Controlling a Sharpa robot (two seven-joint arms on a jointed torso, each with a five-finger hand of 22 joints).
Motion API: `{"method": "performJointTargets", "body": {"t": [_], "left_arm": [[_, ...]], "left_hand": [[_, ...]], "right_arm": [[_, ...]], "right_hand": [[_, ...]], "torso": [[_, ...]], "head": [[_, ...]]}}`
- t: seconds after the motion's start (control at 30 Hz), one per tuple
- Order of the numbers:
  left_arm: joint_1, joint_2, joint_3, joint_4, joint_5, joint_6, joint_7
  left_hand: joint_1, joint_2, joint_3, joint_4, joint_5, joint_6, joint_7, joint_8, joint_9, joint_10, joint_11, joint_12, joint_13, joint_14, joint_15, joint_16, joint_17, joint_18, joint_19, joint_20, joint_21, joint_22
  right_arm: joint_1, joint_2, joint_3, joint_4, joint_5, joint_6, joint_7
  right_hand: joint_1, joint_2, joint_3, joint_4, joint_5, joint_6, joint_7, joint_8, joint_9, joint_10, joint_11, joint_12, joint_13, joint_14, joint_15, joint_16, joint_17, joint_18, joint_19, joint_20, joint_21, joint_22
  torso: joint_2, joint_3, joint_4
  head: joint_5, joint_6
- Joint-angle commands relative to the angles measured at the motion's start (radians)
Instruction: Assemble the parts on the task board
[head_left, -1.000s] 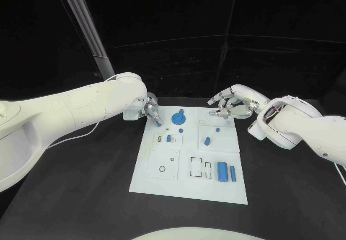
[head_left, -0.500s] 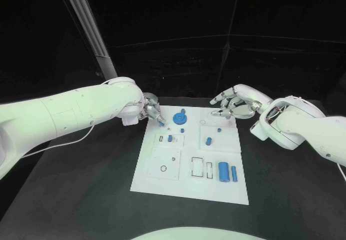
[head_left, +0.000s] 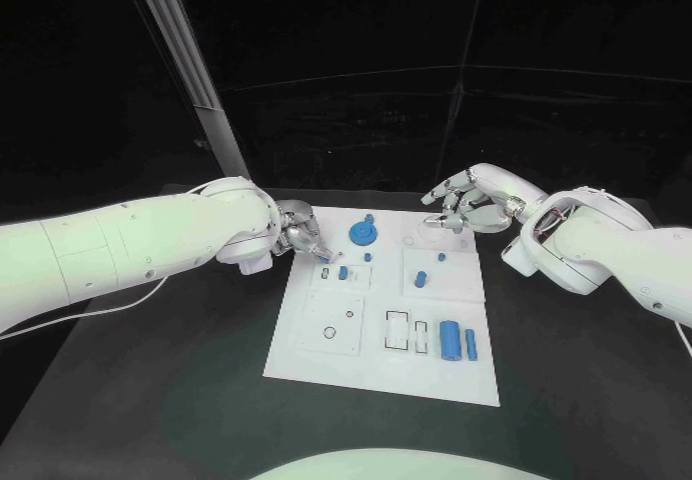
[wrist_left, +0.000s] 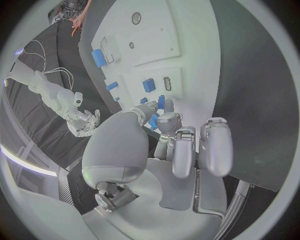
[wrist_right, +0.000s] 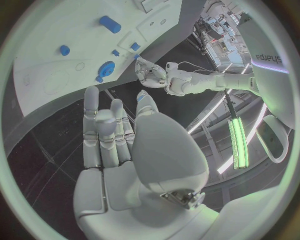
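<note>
Black table (head_left: 173, 380), white task board (head_left: 325, 360) bearing blue parts (head_left: 447, 341), left hand (head_left: 300, 238) pinching one, right hand (head_left: 469, 205) spread empty.

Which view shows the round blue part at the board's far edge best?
Head view: the round blue part sits unobstructed on the task board, between the left hand and right hand. Right wrist view shows it small and bent by the lens; in the left wrist view I cannot pick it out.

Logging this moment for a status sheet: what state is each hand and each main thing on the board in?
left hand: pinches a small blue part over the board's far left edge.
right hand: holds nothing, fingers apart.
task board: flat on the table.
two blue cylinders: lying side by side.
</note>
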Motion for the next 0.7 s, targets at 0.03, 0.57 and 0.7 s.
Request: {"method": "performJointTargets", "body": {"t": [0.03, 0.57, 0.7], "left_arm": [[-0.003, -0.009, -0.002, 0.020, -0.045, -0.049, 0.010], [-0.022, -0.026, -0.006, 0.058, -0.097, -0.021, -0.007], [-0.024, -0.023, -0.006, 0.058, -0.098, -0.014, -0.011]], "left_hand": [[-0.005, 0.002, 0.144, -0.140, 0.006, 0.009, -0.001, 0.004, 0.001, 0.007, 0.001, 0.005, 0.002, 0.108, -0.003, 0.003, 0.263, -0.012, 0.015, -0.002, 0.005, 0.072], [-0.007, -0.003, 0.149, -0.144, 0.007, 0.011, -0.002, 0.006, 0.001, 0.011, 0.000, 0.008, 0.006, 0.108, -0.004, 0.003, 0.263, -0.013, 0.016, -0.003, 0.006, 0.074], [-0.008, -0.003, 0.150, -0.144, 0.007, 0.011, -0.002, 0.006, 0.001, 0.012, 0.000, 0.009, 0.008, 0.108, -0.004, 0.003, 0.263, -0.013, 0.016, -0.003, 0.006, 0.074]], "right_arm": [[0.002, -0.002, 0.001, 0.001, -0.001, 0.002, 0.007], [0.002, -0.002, 0.001, 0.000, -0.001, 0.004, 0.009], [0.002, -0.002, 0.001, 0.000, -0.001, 0.004, 0.009]], "right_hand": [[0.003, 0.009, -0.007, 0.002, 0.005, -0.008, -0.002, 0.006, 0.002, -0.005, 0.001, 0.004, -0.001, -0.002, 0.001, 0.002, 0.001, 0.005, 0.008, 0.001, -0.005, -0.001], [0.003, 0.009, -0.007, 0.002, 0.005, -0.008, -0.002, 0.006, 0.002, -0.005, 0.001, 0.004, -0.001, -0.002, 0.001, 0.002, 0.001, 0.005, 0.008, 0.001, -0.005, -0.001], [0.003, 0.009, -0.007, 0.002, 0.005, -0.008, -0.002, 0.006, 0.002, -0.005, 0.001, 0.004, -0.001, -0.002, 0.001, 0.002, 0.001, 0.005, 0.008, 0.001, -0.005, -0.001]], "torso": [[0.000, -0.0006, 0.0016], [0.001, 0.0011, -0.0002], [0.001, 0.0006, 0.0006]], "head": [[0.002, -0.002], [0.007, -0.009], [0.007, -0.012]]}}
